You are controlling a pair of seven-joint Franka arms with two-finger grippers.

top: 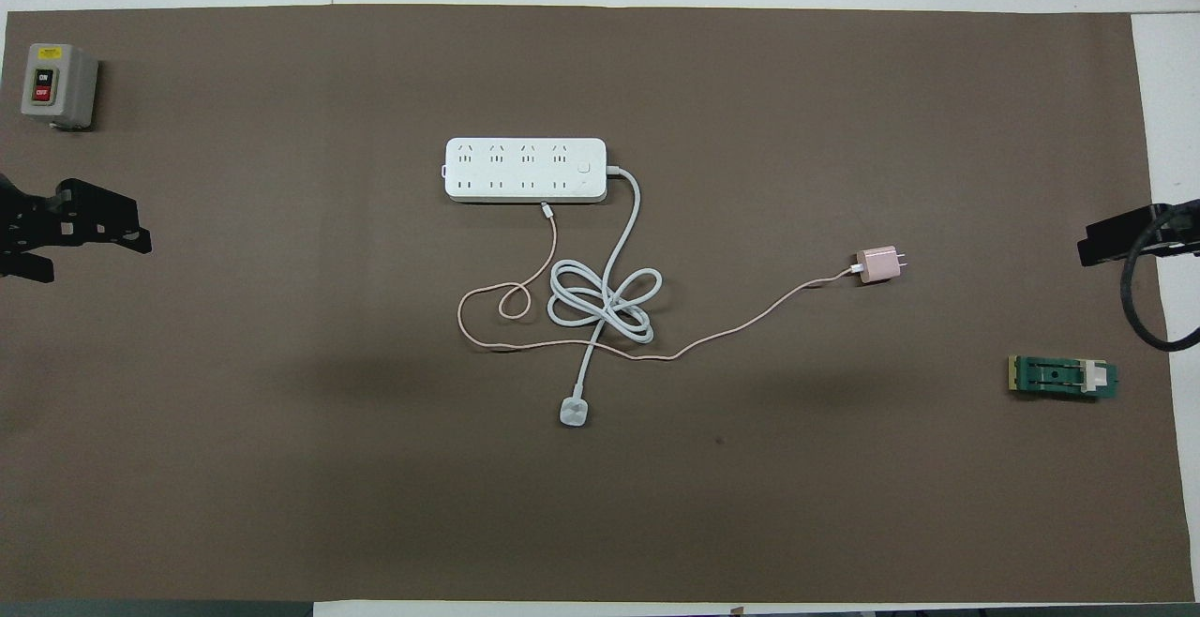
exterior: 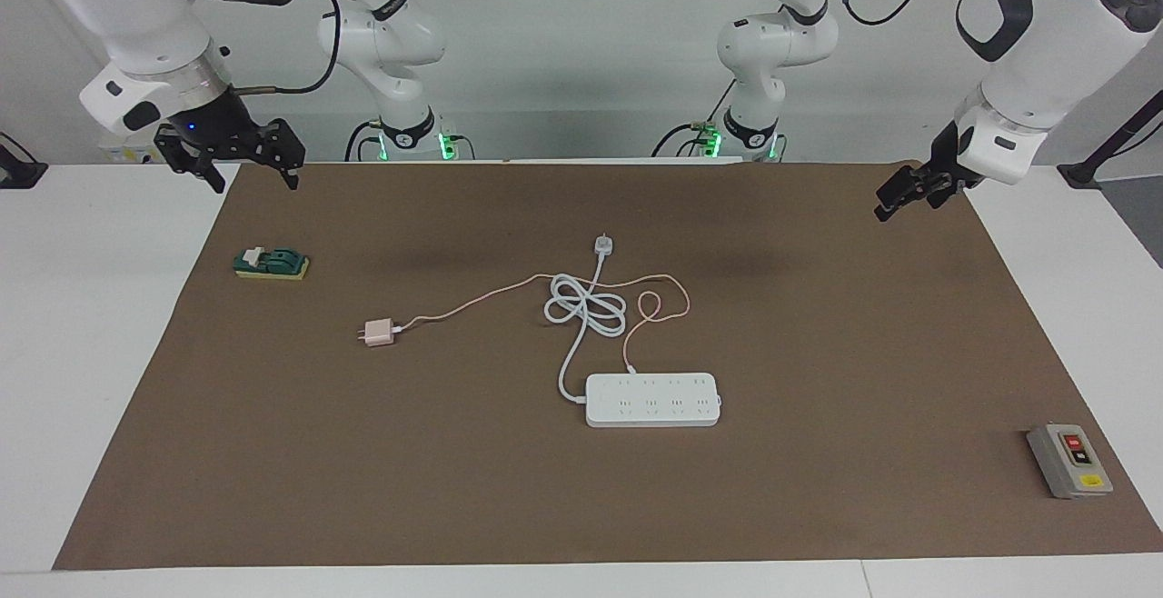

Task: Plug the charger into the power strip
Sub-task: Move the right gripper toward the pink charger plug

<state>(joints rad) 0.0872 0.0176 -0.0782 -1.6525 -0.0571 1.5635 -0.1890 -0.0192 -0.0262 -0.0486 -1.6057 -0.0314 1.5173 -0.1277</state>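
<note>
The pale pink charger [exterior: 377,333] [top: 878,264] lies on its side on the brown mat, prongs pointing toward the right arm's end. Its thin pink cable [top: 731,321] loops back to the white power strip [exterior: 652,399] [top: 525,170], which lies flat mid-table, farther from the robots than the charger. My right gripper [exterior: 253,178] [top: 1116,240] hangs open over the mat's edge at the right arm's end, holding nothing. My left gripper [exterior: 895,201] [top: 84,228] waits open over the mat's edge at the left arm's end, also holding nothing.
The strip's thick white cord [top: 605,303] lies coiled nearer to the robots, ending in a white plug [exterior: 604,244] [top: 574,412]. A grey switch box [exterior: 1069,460] [top: 58,84] sits at the left arm's end. A green block [exterior: 271,263] [top: 1062,377] lies at the right arm's end.
</note>
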